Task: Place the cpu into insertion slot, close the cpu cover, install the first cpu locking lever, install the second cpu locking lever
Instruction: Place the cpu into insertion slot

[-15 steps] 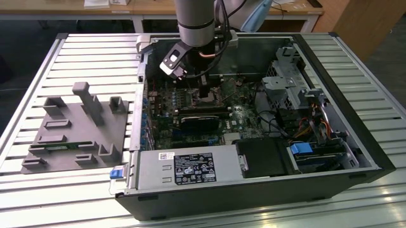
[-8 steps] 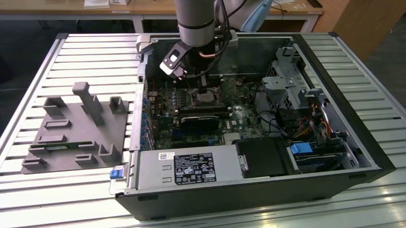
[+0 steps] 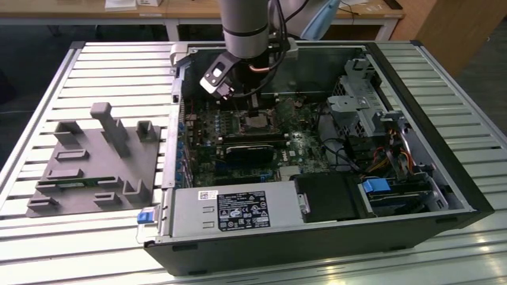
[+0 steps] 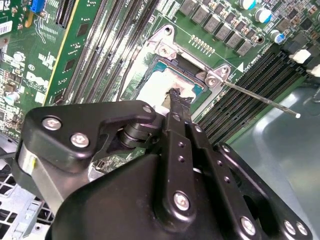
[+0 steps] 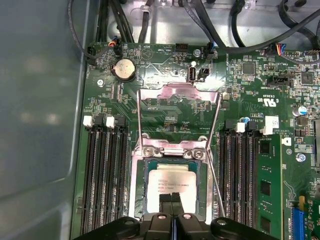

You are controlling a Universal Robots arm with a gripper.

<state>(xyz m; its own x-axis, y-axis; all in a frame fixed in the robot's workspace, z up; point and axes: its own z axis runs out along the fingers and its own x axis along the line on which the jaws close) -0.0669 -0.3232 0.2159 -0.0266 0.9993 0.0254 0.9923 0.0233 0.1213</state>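
Note:
The cpu (image 5: 170,181) lies flat in the insertion slot (image 5: 137,190), its pale metal top up. My gripper (image 5: 171,200) stands right over it, fingers shut together with their tips on the chip's near part. In the second wrist view the fingertips (image 4: 176,97) rest on the cpu (image 4: 152,90) inside the slot's dark frame (image 4: 187,71). The cpu cover (image 5: 179,92) is swung open and stands up behind the slot. One thin locking lever (image 5: 216,185) sticks out at one side and another lever (image 5: 138,120) at the other. In the exterior view the gripper (image 3: 252,113) reaches down into the open computer case.
Long black memory slots (image 5: 105,175) flank the socket on both sides. Cables (image 5: 210,25) run along the case wall behind the board. A power supply (image 3: 230,211) and drive cage (image 3: 372,107) crowd the case. A grey fixture (image 3: 95,160) lies at the exterior view's left.

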